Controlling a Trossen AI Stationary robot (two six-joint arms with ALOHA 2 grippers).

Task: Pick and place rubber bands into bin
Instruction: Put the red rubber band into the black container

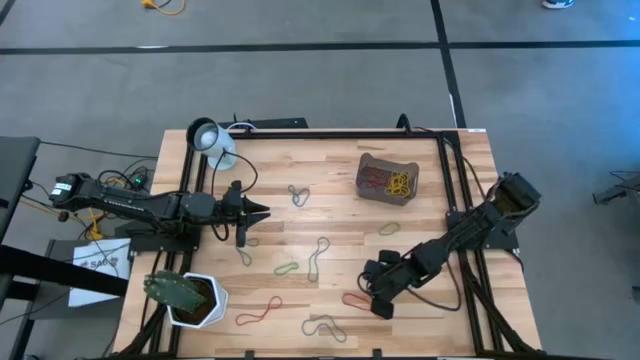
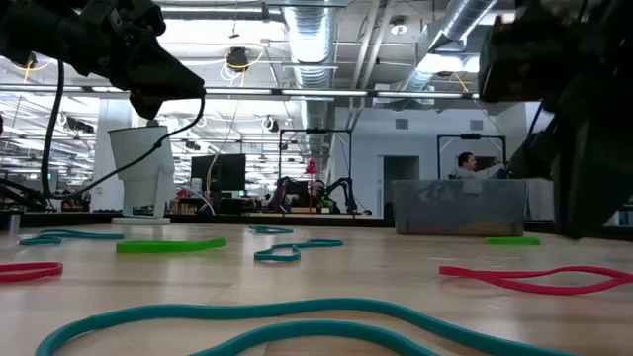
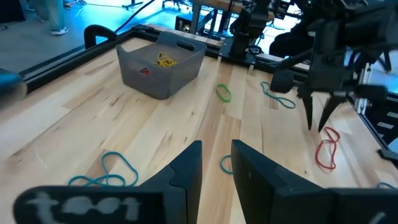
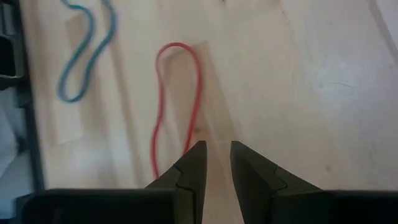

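Note:
Several rubber bands lie flat on the wooden table: a red one (image 4: 177, 106) just ahead of my right gripper (image 4: 216, 163), a blue one (image 4: 84, 53) beyond it, green ones (image 1: 286, 268) and grey ones (image 1: 319, 255) mid-table. The bin (image 1: 388, 178), a dark tray at the far right, holds yellow and red bands. My right gripper (image 1: 376, 303) slants down over the near right part of the table, open, just above the red band (image 1: 355, 299). My left gripper (image 1: 258, 212) hovers open and nearly level over the table's left side, nothing between its fingers (image 3: 186, 171).
A white cup (image 1: 212, 140) stands at the far left corner and a white pot with a green plant (image 1: 190, 298) at the near left corner. Black frame rails (image 1: 455, 200) and cables run along the table's sides. More bands, red (image 1: 258, 313) and grey (image 1: 323, 327), lie near the front edge.

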